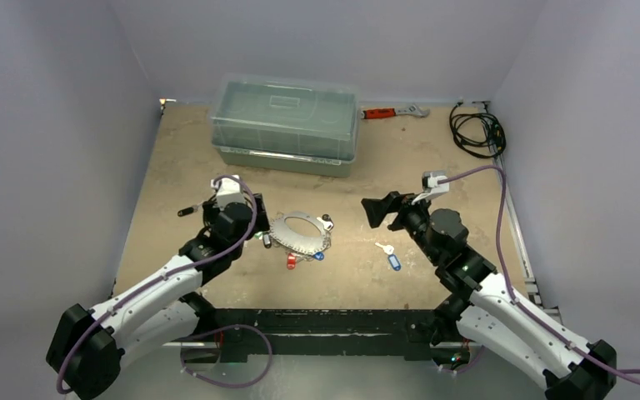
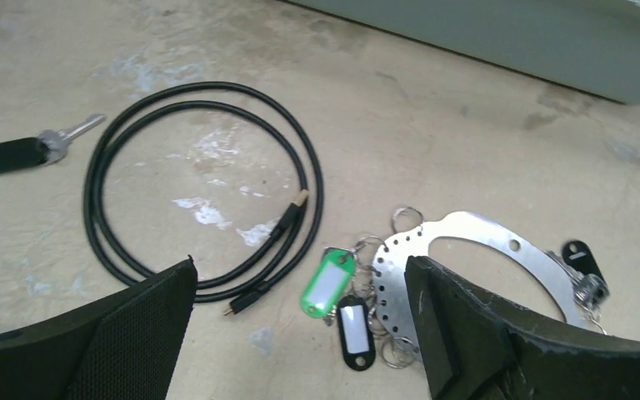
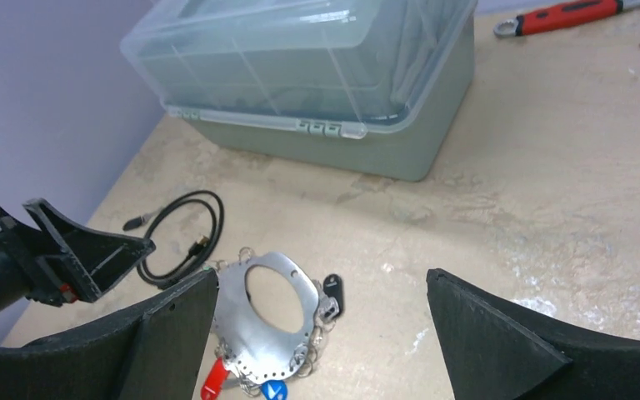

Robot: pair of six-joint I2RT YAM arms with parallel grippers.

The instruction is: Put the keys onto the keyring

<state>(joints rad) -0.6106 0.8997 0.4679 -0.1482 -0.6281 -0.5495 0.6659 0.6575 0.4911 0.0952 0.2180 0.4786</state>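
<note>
1. Table [image 1: 175, 150]: beige and scuffed, with pale walls on three sides. It carries everything.
2. Storage box [image 1: 285, 123]: it stands at the far side, left of centre, with a grey-green base and a clear lid shut down on it. Dividers show through the lid and mark several compartments. I cannot make out what lies in any of them.
3. Left hand [image 2: 300, 265]: it hangs low just left of the keyring, fingers spread wide, gripping nothing.
4. Right hand [image 3: 321, 275]: it is raised over the right half of the table and turned toward the ring. Its fingers are likewise wide apart and empty.
5. Keyring [image 1: 287, 239]: a flat silver plate with a wide oval opening and small holes around the rim. It lies flat near the middle of the table, between the two hands.
6. Black cable [image 2: 208, 192]: coiled in a loop on the table, just left of the ring. A second cable bundle [image 1: 475, 129] sits in the far right corner.
7. Wrench [image 1: 392, 111]: orange-handled, lying right of the box by the back wall.
8. Tagged keys: they cluster on little split rings at the keyring's rim.
   - A green tag [image 2: 327, 283] and a black tag [image 2: 356, 329] are at its left edge.
   - A red tag [image 1: 292, 261] and a blue tag [image 1: 318, 256] are at its near edge.
   - Another black tag [image 2: 582, 257] is on the right side.
   - A loose key with a blue tag [image 1: 392, 257] lies apart on the table, right of the ring.
   - A loose key with a black tag [image 2: 17, 154] lies left, beyond the cable loop.
</note>
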